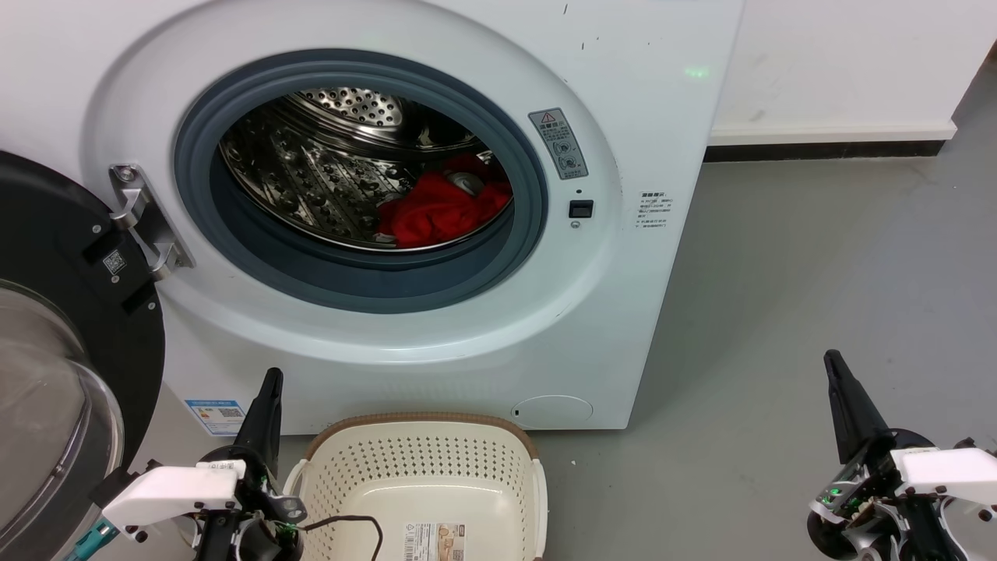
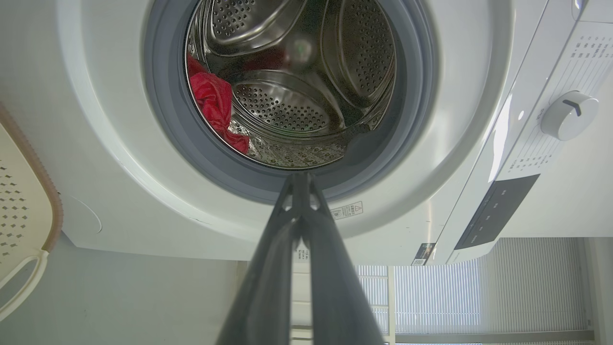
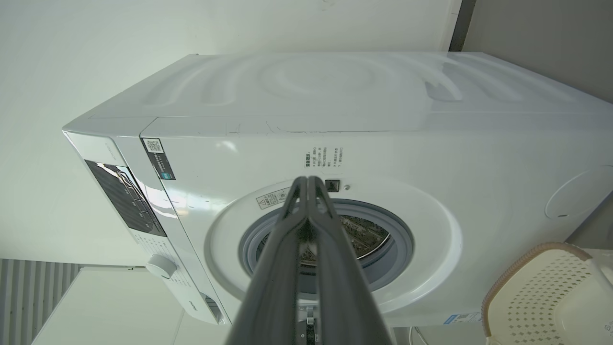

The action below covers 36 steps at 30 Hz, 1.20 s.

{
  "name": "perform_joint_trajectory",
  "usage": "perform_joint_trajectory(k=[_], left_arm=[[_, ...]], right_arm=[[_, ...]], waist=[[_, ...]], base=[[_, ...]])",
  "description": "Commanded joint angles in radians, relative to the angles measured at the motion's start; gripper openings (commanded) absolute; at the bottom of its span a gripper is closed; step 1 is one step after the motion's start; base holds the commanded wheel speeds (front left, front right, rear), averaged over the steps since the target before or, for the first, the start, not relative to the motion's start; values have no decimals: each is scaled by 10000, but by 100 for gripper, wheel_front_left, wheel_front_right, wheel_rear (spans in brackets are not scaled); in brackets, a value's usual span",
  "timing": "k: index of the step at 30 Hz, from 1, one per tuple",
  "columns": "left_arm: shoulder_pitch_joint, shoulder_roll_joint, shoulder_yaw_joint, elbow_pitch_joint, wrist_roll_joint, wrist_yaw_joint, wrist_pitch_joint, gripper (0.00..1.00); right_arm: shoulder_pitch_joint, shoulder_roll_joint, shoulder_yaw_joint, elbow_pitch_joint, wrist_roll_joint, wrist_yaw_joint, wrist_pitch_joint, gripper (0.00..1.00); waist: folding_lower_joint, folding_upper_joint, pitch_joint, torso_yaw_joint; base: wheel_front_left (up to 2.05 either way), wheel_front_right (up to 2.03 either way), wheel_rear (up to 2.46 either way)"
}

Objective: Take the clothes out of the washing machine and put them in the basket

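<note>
The white washing machine (image 1: 639,117) stands ahead with its dark-framed glass door (image 1: 54,389) swung open to the left. Bright red clothes (image 1: 440,210) lie crumpled at the right of the steel drum; in the left wrist view the clothes (image 2: 213,103) show at the drum's left. The cream basket (image 1: 424,460) with a brown rim sits on the floor below the porthole, holding no garment. My left gripper (image 1: 270,379) is shut and empty, low beside the basket's left. My right gripper (image 1: 833,362) is shut and empty, far right over the floor.
Grey floor (image 1: 818,273) stretches to the right of the machine, up to a white wall with a dark skirting (image 1: 826,148). The open door takes up the left side. A control panel and knob (image 2: 567,115) show in the left wrist view.
</note>
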Motion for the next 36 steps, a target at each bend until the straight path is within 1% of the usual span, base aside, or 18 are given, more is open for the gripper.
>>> perform_joint_trajectory(k=[1,36], left_arm=[[-59,-17,21,-3,14,-19,23,0],[-59,-17,20,-4,14,-17,22,0]], right_arm=[[-142,37,4,13,-44,0,18,0],[-142,37,5,12,-44,0,17,0]], waist=[[0,-1,0,0],[0,-1,0,0]], base=[[0,0,0],[0,0,0]])
